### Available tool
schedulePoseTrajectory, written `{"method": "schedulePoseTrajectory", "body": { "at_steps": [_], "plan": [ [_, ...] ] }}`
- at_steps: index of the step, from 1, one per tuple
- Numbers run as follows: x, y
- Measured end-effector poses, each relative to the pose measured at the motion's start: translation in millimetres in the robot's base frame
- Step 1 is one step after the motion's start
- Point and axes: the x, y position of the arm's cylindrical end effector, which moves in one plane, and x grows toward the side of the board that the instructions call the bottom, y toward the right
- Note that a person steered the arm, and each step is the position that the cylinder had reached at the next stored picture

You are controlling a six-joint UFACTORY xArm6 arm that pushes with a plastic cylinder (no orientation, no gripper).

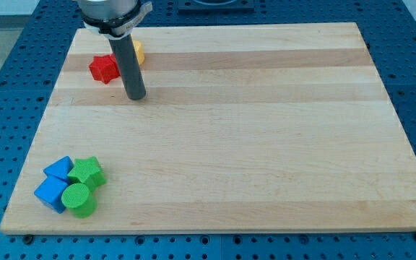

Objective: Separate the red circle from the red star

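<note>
A red star [103, 68] lies on the wooden board [266, 130] near the view's top left. My rod comes down from the top, and my tip [135, 95] rests on the board just right of and below the red star, a small gap apart. A yellow block [138, 52] peeks out from behind the rod, right of the star; its shape is hidden. Part of the red circle shows between the star and the rod; the rod hides the rest.
At the view's bottom left sits a tight cluster: a blue triangle-like block [59, 169], a blue cube [51, 193], a green star [87, 172] and a green cylinder [78, 200]. A blue perforated table [6, 87] surrounds the board.
</note>
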Motion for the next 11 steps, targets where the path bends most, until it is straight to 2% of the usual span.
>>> {"method": "schedulePoseTrajectory", "body": {
  "at_steps": [1, 3, 4, 8, 10, 11],
  "plan": [
    [-0.5, 0.0],
    [-56.3, -12.3],
    [-61.2, -12.2],
    [-125.9, -57.3],
    [-124.6, -60.7],
    [-95.1, -56.3]
  ]
}}
